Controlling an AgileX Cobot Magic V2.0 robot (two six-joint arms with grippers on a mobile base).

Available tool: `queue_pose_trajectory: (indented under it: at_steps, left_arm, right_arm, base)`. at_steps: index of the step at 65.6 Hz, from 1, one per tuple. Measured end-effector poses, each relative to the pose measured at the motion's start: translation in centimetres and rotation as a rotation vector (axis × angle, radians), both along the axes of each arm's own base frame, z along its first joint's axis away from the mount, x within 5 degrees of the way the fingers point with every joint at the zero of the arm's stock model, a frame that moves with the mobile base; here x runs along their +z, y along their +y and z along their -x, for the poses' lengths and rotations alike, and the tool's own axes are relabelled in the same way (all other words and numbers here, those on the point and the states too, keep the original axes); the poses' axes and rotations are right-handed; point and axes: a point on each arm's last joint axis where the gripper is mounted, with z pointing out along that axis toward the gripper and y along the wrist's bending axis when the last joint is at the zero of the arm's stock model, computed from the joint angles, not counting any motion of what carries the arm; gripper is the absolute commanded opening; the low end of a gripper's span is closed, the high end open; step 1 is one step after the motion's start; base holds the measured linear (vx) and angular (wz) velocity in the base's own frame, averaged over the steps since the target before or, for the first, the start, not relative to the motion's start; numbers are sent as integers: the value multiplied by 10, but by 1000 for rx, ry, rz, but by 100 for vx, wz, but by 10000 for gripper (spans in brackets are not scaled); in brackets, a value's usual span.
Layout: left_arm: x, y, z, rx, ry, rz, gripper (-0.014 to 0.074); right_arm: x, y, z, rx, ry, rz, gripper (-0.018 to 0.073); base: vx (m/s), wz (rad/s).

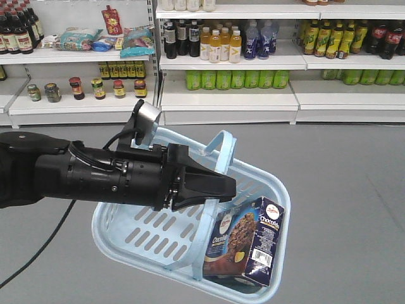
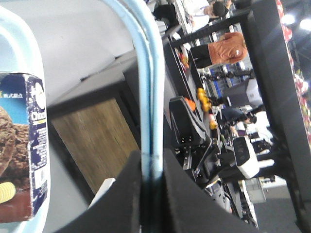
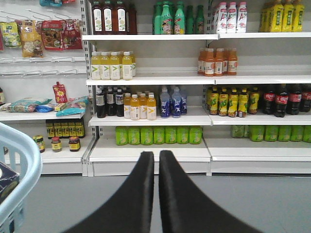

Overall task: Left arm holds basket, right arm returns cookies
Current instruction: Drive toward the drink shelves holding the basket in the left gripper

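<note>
Left jaws pinching basket (image 1: 136, 237) handle (image 1: 223, 144), right jaws pressed together

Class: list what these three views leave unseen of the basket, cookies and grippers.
- Front view: the left gripper hides where it clamps the basket handle.
- Left wrist: cookies cut off by the left edge; small print blurred.
- Right wrist: only the tips of the right gripper show; basket cut to a corner by the left edge.

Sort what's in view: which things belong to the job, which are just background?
Job: basket; cookies inside it; left gripper, shut on its handle; right gripper, shut, empty.
Background: shelves, bottles, jars, snack bags.
</note>
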Motion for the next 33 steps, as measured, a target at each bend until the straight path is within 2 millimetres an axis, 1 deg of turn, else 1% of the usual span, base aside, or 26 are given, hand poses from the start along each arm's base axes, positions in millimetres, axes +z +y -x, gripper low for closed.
queue_pose_trajectory:
  at_steps: [33]
  left_arm:
    - [0,0,0,3,-2,-3,-3]
  right_arm:
    - [0,0,0,0,0,0,-6]
  base:
    - [46,2]
